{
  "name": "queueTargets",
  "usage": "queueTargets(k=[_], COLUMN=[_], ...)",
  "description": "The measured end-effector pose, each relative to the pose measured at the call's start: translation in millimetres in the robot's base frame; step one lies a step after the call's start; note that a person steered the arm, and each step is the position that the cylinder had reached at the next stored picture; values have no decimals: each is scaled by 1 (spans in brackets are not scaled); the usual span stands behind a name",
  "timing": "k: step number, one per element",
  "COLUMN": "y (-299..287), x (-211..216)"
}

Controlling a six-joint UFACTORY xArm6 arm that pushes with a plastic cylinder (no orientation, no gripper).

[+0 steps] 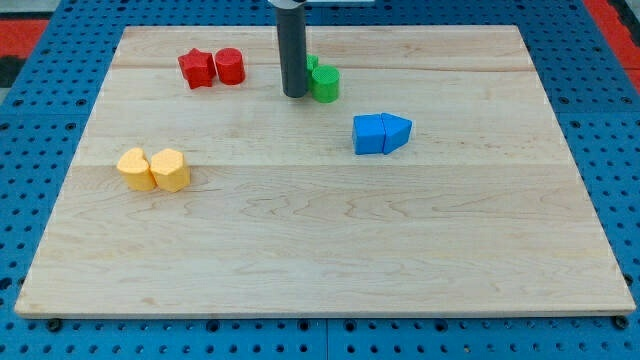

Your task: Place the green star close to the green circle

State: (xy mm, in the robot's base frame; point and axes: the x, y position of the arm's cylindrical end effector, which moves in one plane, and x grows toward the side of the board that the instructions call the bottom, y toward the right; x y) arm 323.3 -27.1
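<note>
The green circle (326,84) stands near the view's top centre of the wooden board (320,230). The green star (312,65) is just behind it toward the view's top, touching it and mostly hidden by my rod. My tip (295,95) rests on the board right at the left side of the two green blocks, close to or touching them.
A red star (196,68) and a red cylinder (230,66) sit together at the view's top left. A blue cube (370,134) and a blue wedge-like block (397,131) sit right of centre. Two yellow blocks (133,169) (170,169) sit at the left.
</note>
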Motion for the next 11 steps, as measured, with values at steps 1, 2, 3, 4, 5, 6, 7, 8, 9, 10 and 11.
queueTargets(k=[1, 2, 3, 4, 5, 6, 7, 8, 9, 10, 11], y=[24, 55, 37, -75, -101, -79, -31, 12, 33, 4, -4], x=[2, -3, 15, 55, 32, -17, -54, -62, -58, -59, -56])
